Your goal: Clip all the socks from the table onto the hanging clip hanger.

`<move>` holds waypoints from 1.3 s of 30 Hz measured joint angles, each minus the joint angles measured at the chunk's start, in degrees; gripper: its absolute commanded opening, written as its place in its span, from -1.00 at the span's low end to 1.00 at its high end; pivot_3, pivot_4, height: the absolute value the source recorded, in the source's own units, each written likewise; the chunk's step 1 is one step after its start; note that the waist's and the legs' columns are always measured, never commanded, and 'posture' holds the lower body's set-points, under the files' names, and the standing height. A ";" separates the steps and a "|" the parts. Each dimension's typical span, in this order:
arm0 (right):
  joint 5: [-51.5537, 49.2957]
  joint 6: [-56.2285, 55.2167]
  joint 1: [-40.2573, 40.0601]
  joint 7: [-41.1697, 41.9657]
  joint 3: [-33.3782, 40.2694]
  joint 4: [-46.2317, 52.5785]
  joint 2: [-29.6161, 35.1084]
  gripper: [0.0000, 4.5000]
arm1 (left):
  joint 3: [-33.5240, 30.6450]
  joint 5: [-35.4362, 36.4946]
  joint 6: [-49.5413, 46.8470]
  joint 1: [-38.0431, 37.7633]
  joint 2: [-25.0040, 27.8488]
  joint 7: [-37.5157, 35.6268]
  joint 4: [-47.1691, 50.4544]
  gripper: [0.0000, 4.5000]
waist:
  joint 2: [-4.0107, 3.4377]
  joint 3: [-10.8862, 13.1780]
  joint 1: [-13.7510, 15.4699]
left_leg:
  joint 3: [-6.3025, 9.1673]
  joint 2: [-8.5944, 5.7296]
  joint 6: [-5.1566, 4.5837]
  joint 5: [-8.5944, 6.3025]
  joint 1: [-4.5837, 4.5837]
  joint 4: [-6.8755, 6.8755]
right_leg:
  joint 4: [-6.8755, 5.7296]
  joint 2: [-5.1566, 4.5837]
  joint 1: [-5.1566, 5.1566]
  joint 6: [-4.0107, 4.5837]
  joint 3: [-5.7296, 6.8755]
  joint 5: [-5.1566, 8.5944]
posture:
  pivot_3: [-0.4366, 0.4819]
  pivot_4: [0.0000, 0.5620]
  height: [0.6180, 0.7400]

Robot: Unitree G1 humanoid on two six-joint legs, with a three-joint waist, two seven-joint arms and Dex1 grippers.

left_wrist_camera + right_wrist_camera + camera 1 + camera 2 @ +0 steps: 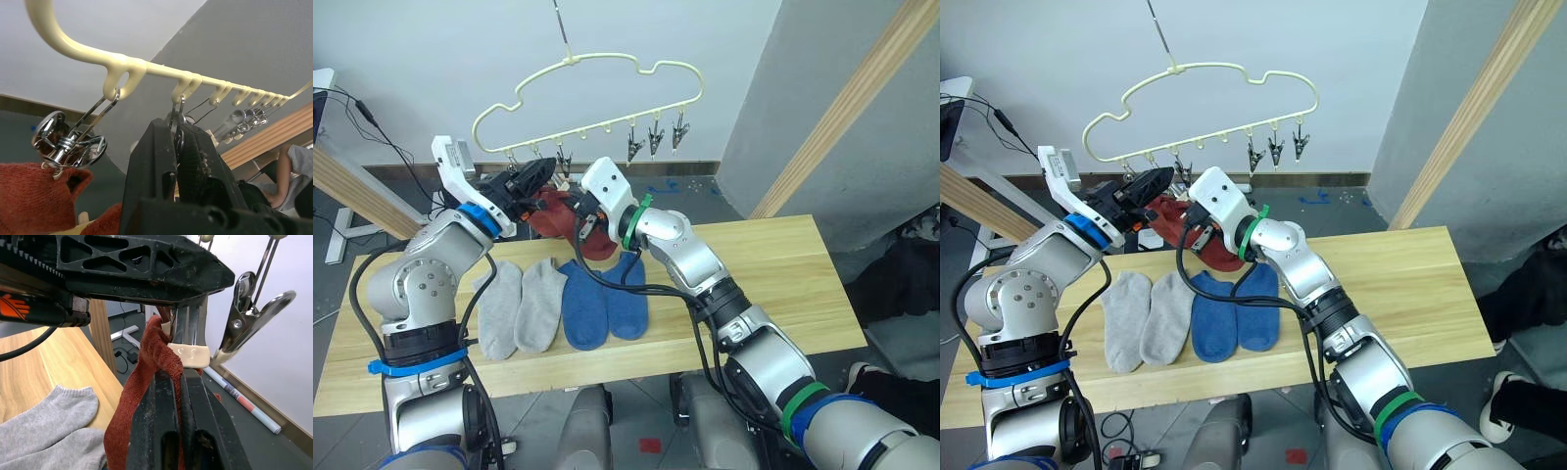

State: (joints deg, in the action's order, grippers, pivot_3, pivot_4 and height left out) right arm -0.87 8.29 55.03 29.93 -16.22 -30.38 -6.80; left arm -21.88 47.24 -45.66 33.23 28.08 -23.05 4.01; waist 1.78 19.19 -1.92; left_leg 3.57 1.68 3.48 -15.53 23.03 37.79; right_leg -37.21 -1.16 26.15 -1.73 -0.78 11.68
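The right gripper (178, 382) holds a rust red sock (142, 396) pinched in its jaws, long axis hanging down, just under the second clip (177, 128) of the clip hanger (597, 73), which the left gripper's (533, 176) jaws squeeze.

Both arms: silver-grey rounded housings, black joints, black cables looped outside. Left arm (421, 279) has blue bands; right arm (705, 274) green bands. White wrist blocks, black fingers.

2 head eyes look down over the table (783, 284); 2 wrist cameras sit close under the clip hanger (146, 68).
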 measured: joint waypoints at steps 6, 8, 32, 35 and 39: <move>-0.01 0.00 0.00 -0.02 0.61 -0.15 -0.41 -1.00 | -0.36 0.74 -0.30 -0.11 -0.11 1.01 0.20 -0.96 | 0.00 0.00 0.02 | 0.00 0.00 0.00 0.00 0.00 0.00 | 0.00 0.00 0.00 0.00 0.00 0.00 | -0.05 0.15 1.00; -0.01 0.00 0.00 -0.02 0.65 -0.15 -0.42 -1.00 | -0.36 0.89 -0.30 -0.11 -0.11 1.14 0.20 -0.96 | 0.00 0.00 0.02 | 0.00 0.00 0.00 0.00 0.00 0.00 | 0.00 0.00 0.00 0.00 0.00 0.00 | -0.05 0.15 1.00; 2.02 -4.52 -2.70 -0.90 -0.50 -0.15 -0.02 -1.00 | -0.92 2.27 -1.73 -0.37 -0.06 1.29 0.09 -0.96 | 0.00 0.00 0.03 | -0.01 0.00 0.00 0.00 -0.01 0.02 | -0.02 0.00 0.00 0.01 -0.01 -0.01 | -0.04 0.15 1.00; 1.95 -5.15 -2.65 -1.59 -0.02 -0.15 -0.21 -1.00 | -1.01 2.47 -1.79 -0.37 -0.06 1.28 0.10 -0.96 | 0.00 0.00 0.03 | 0.00 0.00 0.01 0.00 -0.01 0.02 | -0.02 0.00 0.00 0.01 -0.01 -0.01 | -0.04 0.15 1.00; 1.90 -5.21 -2.66 -1.68 0.59 -0.15 -0.35 -1.00 | -1.09 2.95 -2.01 -0.41 -0.01 1.30 0.11 -0.96 | 0.00 0.00 0.04 | 0.00 0.00 0.01 0.00 -0.01 0.02 | -0.02 0.00 0.00 0.01 0.00 -0.01 | -0.03 0.14 1.00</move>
State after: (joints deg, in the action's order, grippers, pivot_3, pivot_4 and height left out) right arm 1.03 3.08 52.37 28.25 -15.63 -30.53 -7.16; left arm -22.98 50.19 -47.67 32.83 28.07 -21.75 4.12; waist 1.78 19.19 -1.89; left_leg 3.57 1.68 3.49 -15.52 23.02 37.80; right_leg -37.23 -1.16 26.15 -1.72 -0.78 11.67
